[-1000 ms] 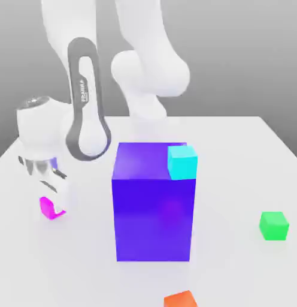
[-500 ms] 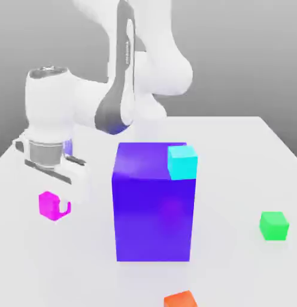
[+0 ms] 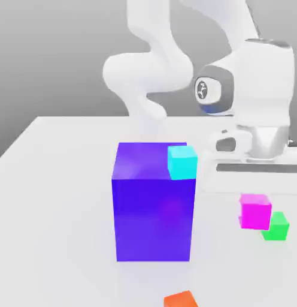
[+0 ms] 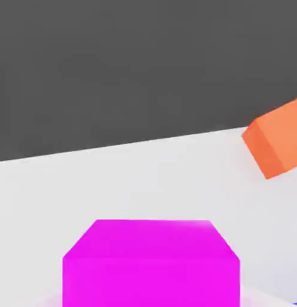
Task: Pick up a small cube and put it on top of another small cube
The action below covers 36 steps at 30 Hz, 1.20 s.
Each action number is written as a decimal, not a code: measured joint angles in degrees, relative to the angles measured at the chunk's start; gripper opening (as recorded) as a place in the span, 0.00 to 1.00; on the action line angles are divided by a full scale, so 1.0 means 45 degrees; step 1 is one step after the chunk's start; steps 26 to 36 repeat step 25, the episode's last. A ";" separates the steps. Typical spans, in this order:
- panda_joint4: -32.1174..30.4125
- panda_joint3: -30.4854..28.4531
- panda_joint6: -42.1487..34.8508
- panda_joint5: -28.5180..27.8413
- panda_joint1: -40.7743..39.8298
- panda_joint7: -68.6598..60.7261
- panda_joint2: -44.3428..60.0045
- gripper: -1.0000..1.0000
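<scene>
Worktop (image 3: 61, 198): pale, carries the lg blue-purple block (image 3: 153, 219) = landmark for all posns below.
Arm (image 3: 261, 84): white; wrist + hand above worktop, toward ext. view's right of block.
Block: upright, stands approx. mid-worktop in ext. view.
Pincer (image 3: 255, 202): closed on magenta cube, i.e. gripping it; located on ext. view's right side of block, apart from it.
Magenta cube (image 3: 255, 212): directly under hand, betw. the fingers, approx. level, held clear of worktop. Same side of block as pincer. Hand view agrees: cube (image 4: 151, 282) close up to cam.
Green cube (image 3: 278, 226): on worktop, ext. view's right of block, well apart; partly hidden behind magenta cube. The 2 cubes not stacked.
Cyan cube (image 3: 182, 163): at block's top, near edge, corner toward ext. view's right.
Orange cube (image 3: 181, 300): on worktop, nearer ext. cam than block, turned at an angle; part cut off by frame edge.
</scene>
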 joint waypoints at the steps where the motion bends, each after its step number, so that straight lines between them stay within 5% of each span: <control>1: -0.0060 0.0143 -0.0127 0.0193 0.0312 0.0141 0.0026 0.00; 11: -0.0697 0.0589 -0.0852 0.1557 0.4332 0.1087 0.0530 0.00; 21: -0.0604 -0.0534 0.0947 -0.0005 0.3870 0.2238 0.2578 0.00; 22: -0.0608 -0.0686 0.1150 -0.0250 0.3982 0.2415 0.2833 1.00; 36: -0.0608 -0.0686 0.1151 -0.0251 0.3982 0.2415 0.2833 1.00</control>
